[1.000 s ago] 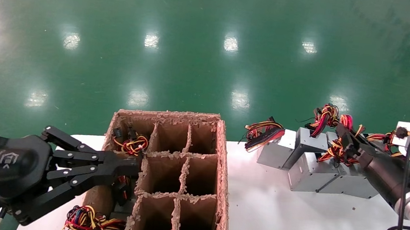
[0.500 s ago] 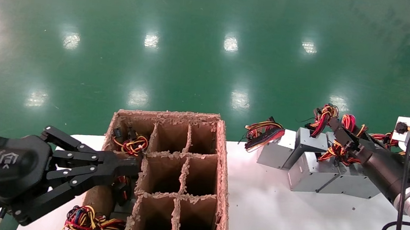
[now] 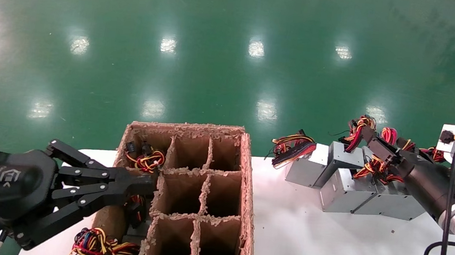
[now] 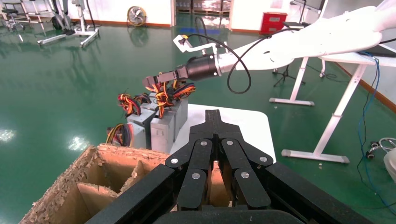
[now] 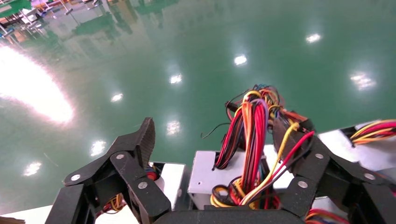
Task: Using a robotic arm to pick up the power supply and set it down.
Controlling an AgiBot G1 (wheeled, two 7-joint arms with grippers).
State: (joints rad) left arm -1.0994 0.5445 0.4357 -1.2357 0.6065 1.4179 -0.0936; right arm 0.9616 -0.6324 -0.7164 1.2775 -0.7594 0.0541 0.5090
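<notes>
- The right claw of the robotic arm reaches in from the right over the cluster of grey power supplies at the table's far right. Its fingers are spread wide — released, nothing between them.
- In the right wrist view, 1 finger sits off to one side of the wire bundle and the other passes behind the wires on the opposite side, so the claw straddles the wires rising from the power supply below it. The wide spread probably leaves room to clear that box's metal walls.
- That power supply stands on end among its neighbours, wires up, which leaves its top the only easy place to grip.
- The left claw is parked with fingers clenched together, tips resting at the left edge of the cardboard divider box — out of the working arm's way.
- The divider box has several vacant cells; wires show in its left column, which suggests the units get set down there.
- Judged step: letting go of the unit, right claw opening.
</notes>
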